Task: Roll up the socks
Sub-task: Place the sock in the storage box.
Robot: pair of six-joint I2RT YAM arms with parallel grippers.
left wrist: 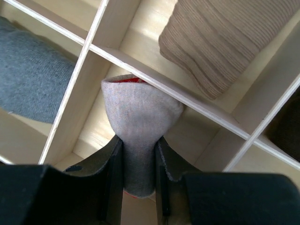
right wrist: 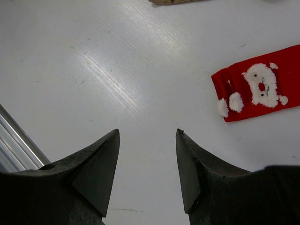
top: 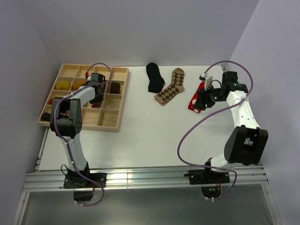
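You will find the left arm (top: pixel 80 97) stretched far-left over the tray (left wrist: pixel 154 77), left gripper (left wrist: pixel 138 154) clamped on a grey sock (left wrist: pixel 140 112), and the right gripper (right wrist: pixel 147 136) spread apart beside the red sock (right wrist: pixel 262 89).

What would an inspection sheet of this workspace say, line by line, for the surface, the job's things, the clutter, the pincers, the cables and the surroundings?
Surface: white table, lightly scuffed; wooden grid tray at its left.
Job's things: black sock, argyle sock and red sock lie flat, unrolled; tan roll and blue-grey roll in tray compartments.
Clutter: nothing seen.
Pincers: left pincer shut on a grey sock, over the tray; right pincer open, empty, above the table near the red sock.
Cables: a purple cable loops loose along each arm.
Surroundings: plain pale walls; metal rail at near edge.
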